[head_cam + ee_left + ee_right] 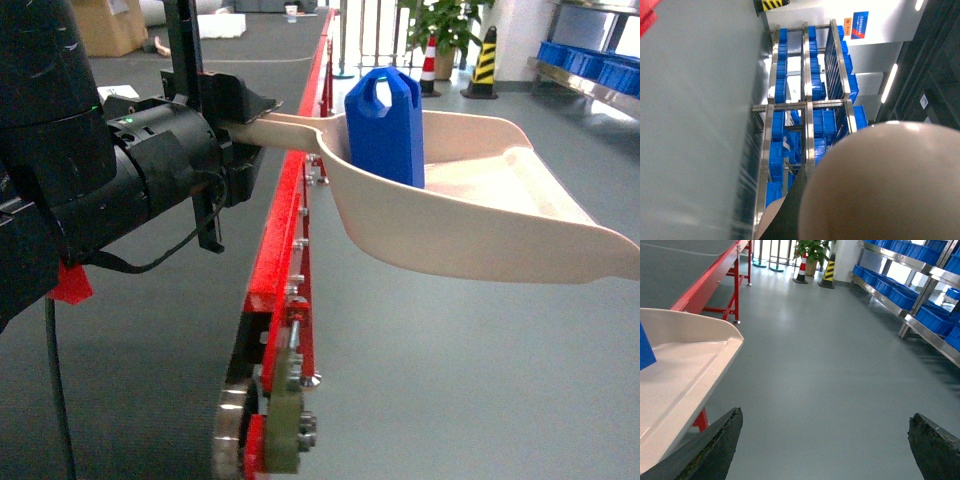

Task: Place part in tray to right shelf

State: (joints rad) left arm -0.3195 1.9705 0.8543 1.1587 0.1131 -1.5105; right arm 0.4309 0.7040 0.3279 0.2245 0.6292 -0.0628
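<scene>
part (pixel 385 125) upright in tray (pixel 480 225) | lip points right | left hand (pixel 235 130) pinching handle | right hand (pixel 825 445) spread

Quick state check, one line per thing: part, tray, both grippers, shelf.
part: upright in the tray's scoop, near the handle end, not gripped.
tray: held in the air by its handle, roughly level, lip pointing right.
left gripper: shut on the tray handle.
right gripper: open, holding nothing, fingers wide apart over bare floor.
right shelf: loaded with blue crates; the part is not yet there.
</scene>
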